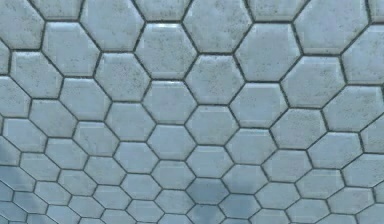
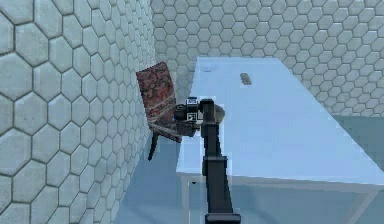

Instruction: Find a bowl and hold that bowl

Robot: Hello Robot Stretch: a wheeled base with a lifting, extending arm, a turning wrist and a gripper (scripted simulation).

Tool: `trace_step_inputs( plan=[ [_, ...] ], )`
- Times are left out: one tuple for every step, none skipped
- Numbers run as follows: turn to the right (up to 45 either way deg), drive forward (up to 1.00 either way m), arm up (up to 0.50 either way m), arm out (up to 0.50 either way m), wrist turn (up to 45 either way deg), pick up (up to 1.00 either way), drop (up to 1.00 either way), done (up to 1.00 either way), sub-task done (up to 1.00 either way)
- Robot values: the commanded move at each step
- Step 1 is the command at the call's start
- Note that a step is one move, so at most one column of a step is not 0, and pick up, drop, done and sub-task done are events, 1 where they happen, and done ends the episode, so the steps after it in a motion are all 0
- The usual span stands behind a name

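1. The fingers (image 2: 175, 118) of the gripper (image 2: 179, 115) sit at the desk's (image 2: 290, 125) left edge, at the far end of the dark arm (image 2: 213, 170). Whether they are spread or pressed together cannot be told. The chair and the desk edge lie right behind them, so it cannot be told whether they hold anything.
2. Left of the desk runs a wall (image 2: 60, 110) of pale grey-blue hexagonal tiles. The forward view has the same tiling (image 1: 190, 110) close up.
3. Between that wall and the desk stands a chair (image 2: 156, 92) with a reddish-brown patterned back and dark legs, just beside the desk's left edge.
4. On the desk, at its left edge and just right of the arm's end, lies a low dark rounded thing (image 2: 219, 113). It is brownish-grey with a curved top. It is too small to call a bowl with certainty, and the arm hides part of it.
5. The desk is white and long, reaching toward the back wall.
6. Toward the desk's far end lies a small flat dark thing (image 2: 245, 78), well apart from the rounded one.
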Motion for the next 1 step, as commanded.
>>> trace_step_inputs(
  plan=[
    [0.0,0.0,0.0,0.0,0.0,0.0,0.0,1.0,0.0]
  ],
)
